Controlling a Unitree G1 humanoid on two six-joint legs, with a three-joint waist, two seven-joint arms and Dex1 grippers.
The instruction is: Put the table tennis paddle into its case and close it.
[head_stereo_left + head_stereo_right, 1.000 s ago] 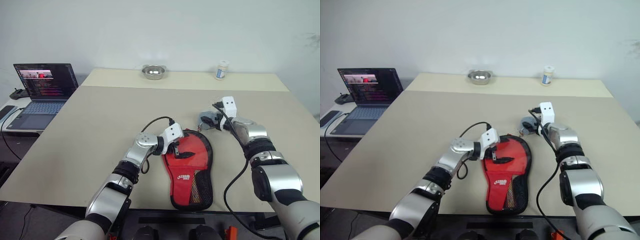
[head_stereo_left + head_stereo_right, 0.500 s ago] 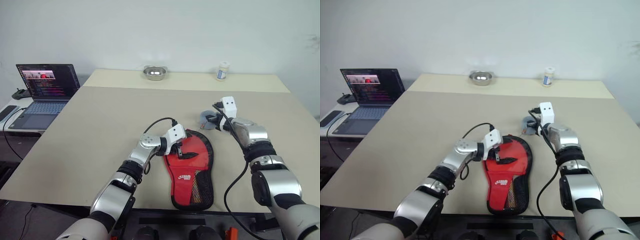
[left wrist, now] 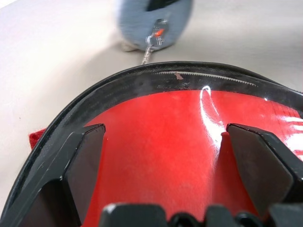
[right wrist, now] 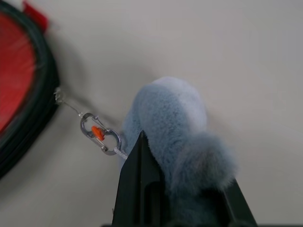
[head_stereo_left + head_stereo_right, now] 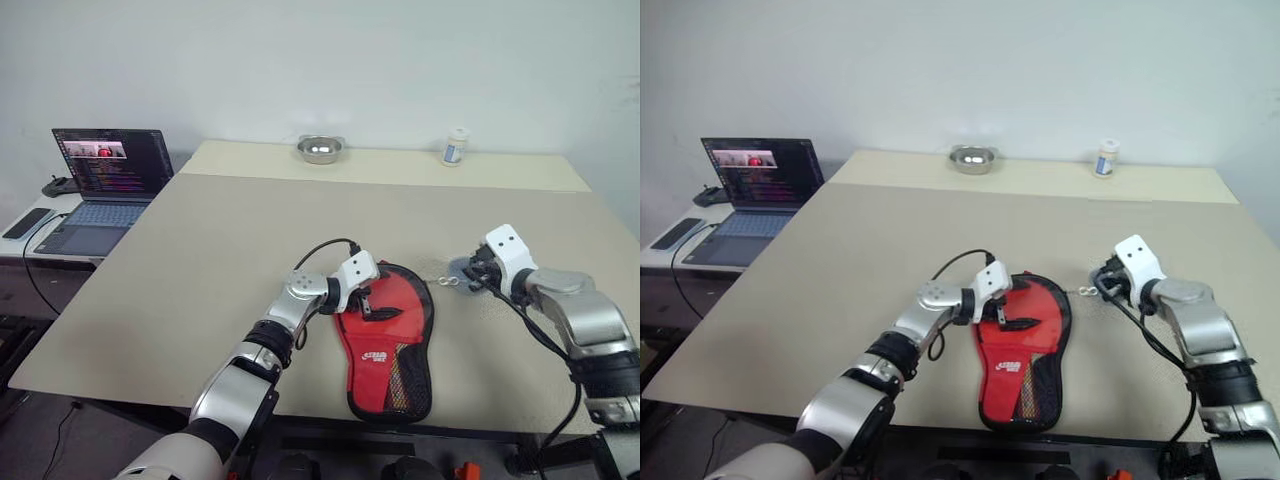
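The case (image 5: 387, 338) lies flat on the beige counter (image 5: 200, 260), red clear face up, its round end away from the counter's near edge. The left gripper (image 5: 366, 303) rests on that round end, its fingers (image 3: 85, 161) spread wide over the red face. Just right of the case, the right gripper (image 5: 472, 272) has its fingers (image 4: 142, 184) pinched on a grey-blue fluffy charm (image 4: 175, 127), joined by a small metal clip (image 4: 98, 134) to the case's rim.
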